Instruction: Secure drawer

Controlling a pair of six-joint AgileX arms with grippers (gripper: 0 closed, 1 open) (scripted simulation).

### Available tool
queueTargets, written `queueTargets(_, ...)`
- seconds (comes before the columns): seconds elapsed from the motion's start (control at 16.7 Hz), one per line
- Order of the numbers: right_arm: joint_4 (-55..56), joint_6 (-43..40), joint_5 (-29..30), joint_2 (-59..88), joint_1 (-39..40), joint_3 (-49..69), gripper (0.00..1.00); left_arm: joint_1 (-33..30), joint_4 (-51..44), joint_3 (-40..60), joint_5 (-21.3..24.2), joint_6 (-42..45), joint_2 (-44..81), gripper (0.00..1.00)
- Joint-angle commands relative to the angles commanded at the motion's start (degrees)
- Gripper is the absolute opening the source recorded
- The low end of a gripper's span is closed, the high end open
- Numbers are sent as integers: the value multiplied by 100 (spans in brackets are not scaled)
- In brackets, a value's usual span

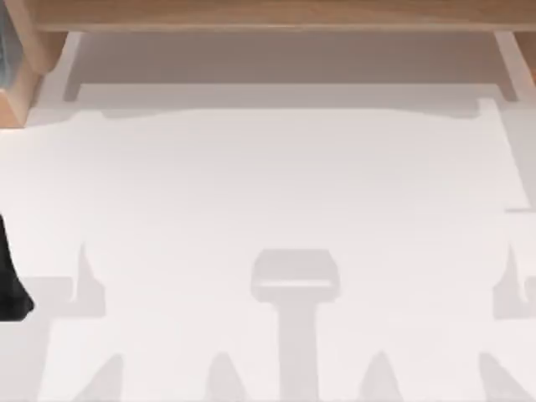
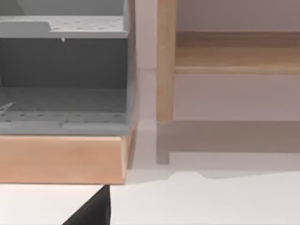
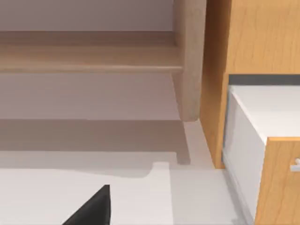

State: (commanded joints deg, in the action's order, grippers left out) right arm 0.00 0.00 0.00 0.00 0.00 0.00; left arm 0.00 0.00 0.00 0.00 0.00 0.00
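A wooden shelf runs across the far edge of the table in the top view. Its pale beige-grey shadow lies in front of the light wood frame. The shelf also faces the left wrist camera, and the drawer faces the right wrist camera. My left arm is a black shape at the table's left edge, far from the drawer. A black part of my left gripper and of my right gripper juts in over the white tabletop.
A grey perforated shelf unit on a wooden base stands left of the drawer. On the right stands a wooden cabinet with the white drawer protruding. Arm shadows fall on the white tabletop.
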Motion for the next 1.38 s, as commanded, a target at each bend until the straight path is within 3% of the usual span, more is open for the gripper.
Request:
queueTargets(0.18, 71, 2, -48, 73, -44, 46, 100, 0, 0, 0, 0, 0, 0, 100)
queueTargets(0.42, 767, 18, -537, 939, -525, 458, 100, 0, 0, 0, 0, 0, 0, 100)
queueTargets(1.08, 3852, 93, -2797, 5990, -2852, 2192, 100, 0, 0, 0, 0, 0, 0, 100)
queueTargets(1.38, 4724, 108, -3421, 7370, -3489, 2692, 100, 0, 0, 0, 0, 0, 0, 100)
